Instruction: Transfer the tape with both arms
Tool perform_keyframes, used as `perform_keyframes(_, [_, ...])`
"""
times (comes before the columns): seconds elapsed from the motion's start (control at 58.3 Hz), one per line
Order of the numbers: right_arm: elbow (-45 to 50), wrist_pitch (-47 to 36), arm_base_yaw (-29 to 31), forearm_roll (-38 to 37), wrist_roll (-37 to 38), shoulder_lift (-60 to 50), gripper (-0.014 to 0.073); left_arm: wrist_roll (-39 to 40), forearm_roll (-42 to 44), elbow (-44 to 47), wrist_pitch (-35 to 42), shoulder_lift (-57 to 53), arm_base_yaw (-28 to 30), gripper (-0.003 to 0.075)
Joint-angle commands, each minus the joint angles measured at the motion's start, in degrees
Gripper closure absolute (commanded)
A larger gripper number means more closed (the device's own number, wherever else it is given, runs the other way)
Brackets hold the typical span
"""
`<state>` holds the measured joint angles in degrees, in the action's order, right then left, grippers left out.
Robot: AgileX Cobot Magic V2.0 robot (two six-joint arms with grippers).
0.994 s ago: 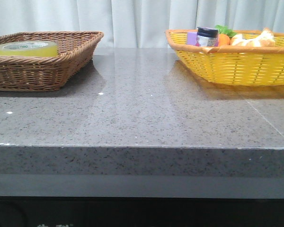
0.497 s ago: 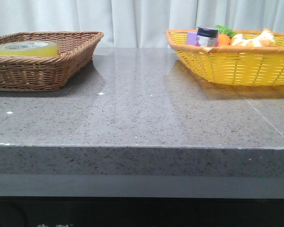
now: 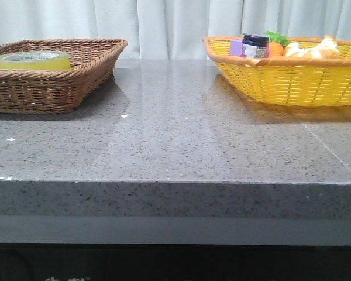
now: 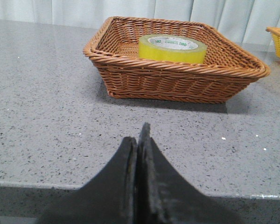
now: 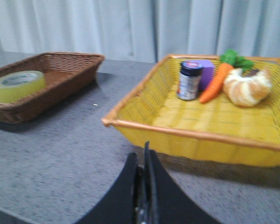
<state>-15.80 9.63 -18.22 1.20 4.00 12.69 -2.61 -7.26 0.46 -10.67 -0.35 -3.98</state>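
The tape, a wide yellow roll with a white core and green lettering, lies flat in the brown wicker basket at the back left of the table. It also shows in the left wrist view and in the right wrist view. My left gripper is shut and empty, low over the table's front edge, short of the brown basket. My right gripper is shut and empty, in front of the yellow basket. Neither gripper shows in the front view.
The yellow basket at the back right holds a small dark-lidded jar, a purple block, a toy carrot and a bread roll. A white curtain hangs behind the grey stone table.
The front view has shifted very slightly. The tape and both baskets have not moved.
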Motion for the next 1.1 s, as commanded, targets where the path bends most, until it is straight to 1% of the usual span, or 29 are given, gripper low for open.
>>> perform_keyframes(0.0, [3.6, -8.0, 3.6, -0.6, -0.3, -1.8, 0.0683, 0.6, -0.6, 2.2, 5.1, -1.1, 0.1, 0.0740])
perform_keyframes(0.069, [7.5, -9.6, 7.2, -0.1, -0.3, -4.6, 0.0683, 0.6, -0.6, 2.2, 5.1, -1.1, 0.1, 0.0740])
perform_keyframes(0.257, [15.6, -8.9, 15.7, 3.8, -0.3, -11.6, 0.0683, 0.6, -0.6, 2.2, 5.1, -1.1, 0.1, 0.0740])
perform_keyframes(0.377, [15.9, -5.1, 18.4, 4.7, -0.3, -14.7, 0.0683, 0.6, -0.6, 2.2, 5.1, -1.1, 0.1, 0.0740])
perform_keyframes(0.6, [15.9, -2.8, 18.8, 4.3, -0.3, -14.8, 0.0683, 0.6, -0.6, 2.2, 5.1, -1.0, 0.1, 0.0740])
perform_keyframes(1.08, [15.9, -2.8, 18.8, 4.3, -0.3, -14.8, 0.0683, 0.6, -0.6, 2.2, 5.1, -1.0, 0.1, 0.0740])
